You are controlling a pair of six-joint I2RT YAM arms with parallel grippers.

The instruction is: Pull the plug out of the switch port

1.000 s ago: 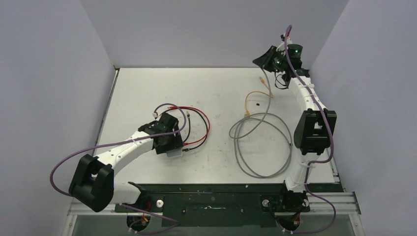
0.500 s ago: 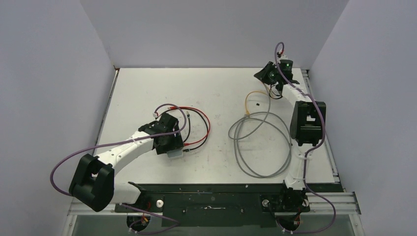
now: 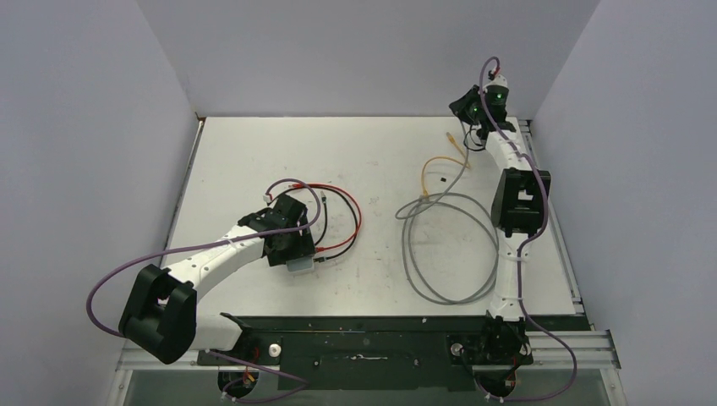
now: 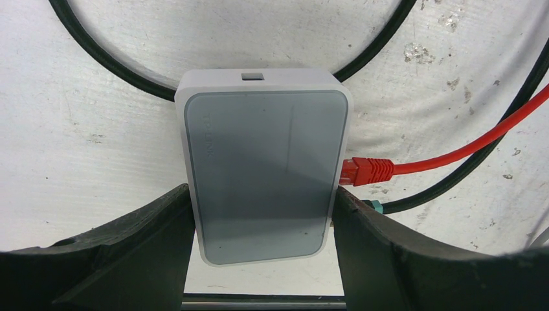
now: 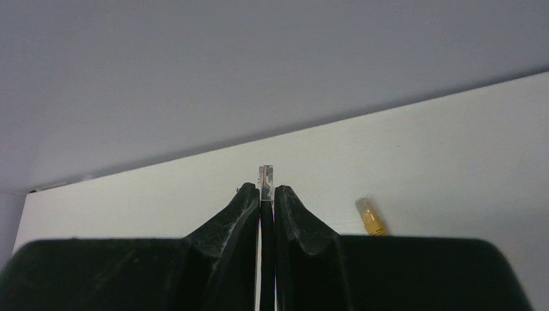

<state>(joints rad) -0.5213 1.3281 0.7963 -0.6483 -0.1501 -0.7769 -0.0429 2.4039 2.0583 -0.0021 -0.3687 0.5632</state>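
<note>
The switch (image 4: 262, 175), a flat grey box with a white rim, lies on the table with my left gripper (image 4: 262, 194) shut on its two long sides. A red plug (image 4: 366, 171) sits in a port on the switch's right edge, and its red cable (image 3: 351, 203) loops away behind. In the top view the switch (image 3: 302, 264) peeks out under the left gripper (image 3: 298, 254). My right gripper (image 3: 467, 103) hangs at the far back right, well away from the switch. In the right wrist view it (image 5: 267, 191) is shut on a clear-tipped plug (image 5: 266, 175) on a grey cable.
A black cable (image 4: 129, 71) curves round the switch, and a teal-ended black lead (image 4: 374, 207) lies beside the right finger. A grey cable coil (image 3: 448, 245) and a yellow cable (image 3: 440, 161) with its yellow plug (image 5: 369, 217) lie mid-right. Walls enclose three sides.
My right arm has swung its wrist rightward toward the back right corner, still shut on the clear-tipped plug. The left arm and the switch have not moved.
</note>
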